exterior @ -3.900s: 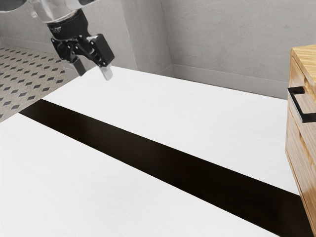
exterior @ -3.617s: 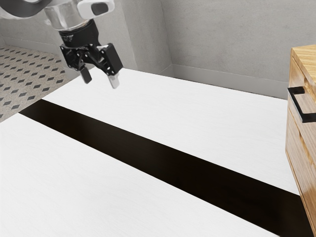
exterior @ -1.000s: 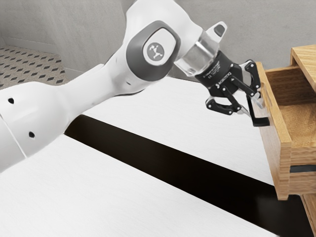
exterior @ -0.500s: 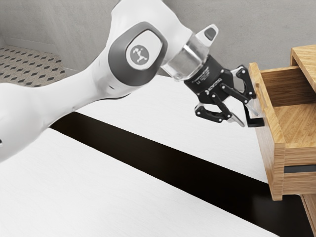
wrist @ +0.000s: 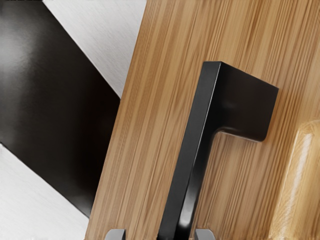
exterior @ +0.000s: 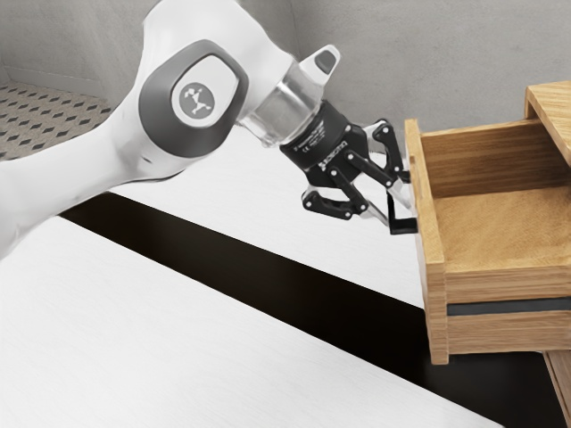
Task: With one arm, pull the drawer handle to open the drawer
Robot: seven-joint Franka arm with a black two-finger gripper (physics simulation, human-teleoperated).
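Noting position: the gripper (exterior: 398, 198) sits at the front panel of the drawer (exterior: 426, 259), on the side facing away from the cabinet (exterior: 553, 98). The drawer stands well out of the cabinet, open, its wooden side walls and inner floor exposed from above. A dark strip runs along the drawer's side below the wall.

The handle (exterior: 403, 225) is a black square-section bar, mounted on the outer face of the drawer front. We see the two fingers spread, one on each side of this bar. In the wrist view the fingertips (wrist: 116, 234) flank the handle (wrist: 200, 150): one lies just beside the bar, the other stands apart from it, with a band of wood showing between. So the fingers straddle the handle and do not pinch it.

Lettering: small white writing runs across the black gripper body near the drawer, too small for us to read. The grey disc on the arm (exterior: 107, 169) carries a white emblem (exterior: 198, 100), no legible words.

Surroundings, from the drawer outward: the white table (exterior: 178, 357) lies under and beyond the drawer front, crossed by a black stripe (exterior: 268, 276) that passes beneath the drawer. The arm reaches the drawer from the exterior view's left. A grey wall (exterior: 446, 53) stands behind the drawer.
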